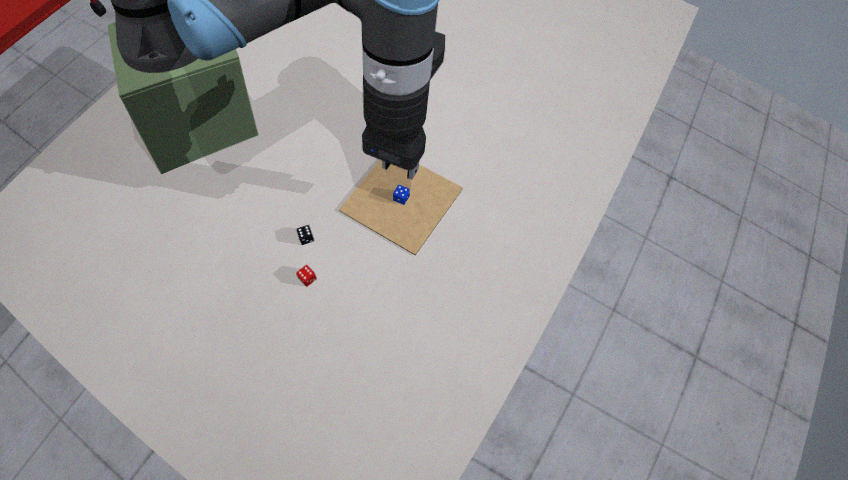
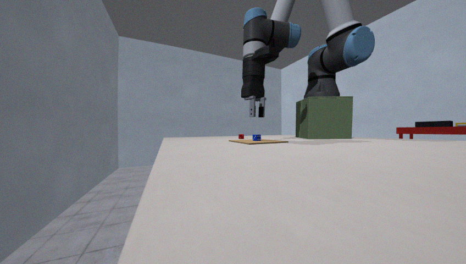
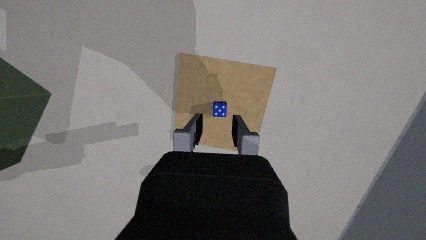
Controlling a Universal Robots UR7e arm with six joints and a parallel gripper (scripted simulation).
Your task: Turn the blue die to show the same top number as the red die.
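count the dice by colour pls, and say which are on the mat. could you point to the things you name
Blue: 1 (image 1: pixel 401 194) (image 2: pixel 256 137) (image 3: pixel 220 109), on the mat (image 1: pixel 410 228) (image 2: pixel 274 141) (image 3: pixel 245 82)
Red: 1 (image 1: pixel 306 275) (image 2: pixel 241 136), off the mat
Black: 1 (image 1: pixel 305 234), off the mat
Total: 3 dice, 1 on the mat

So the room's got plain pale blue-grey walls (image 2: pixel 196 98), with the one on the left looking way darker. Floor's big grey square stone-look tiles (image 1: pixel 642 368) (image 2: pixel 107 209) with dark joints, and there's a flat dark grey ceiling (image 2: pixel 196 26) up top. Off to one side sits a low bright red table (image 1: pixel 17 23) (image 2: pixel 431 130) on stubby legs. Soft-ish shadows fall across the wide off-white desk (image 1: pixel 357 368) (image 2: pixel 294 196) (image 3: pixel 320 45).
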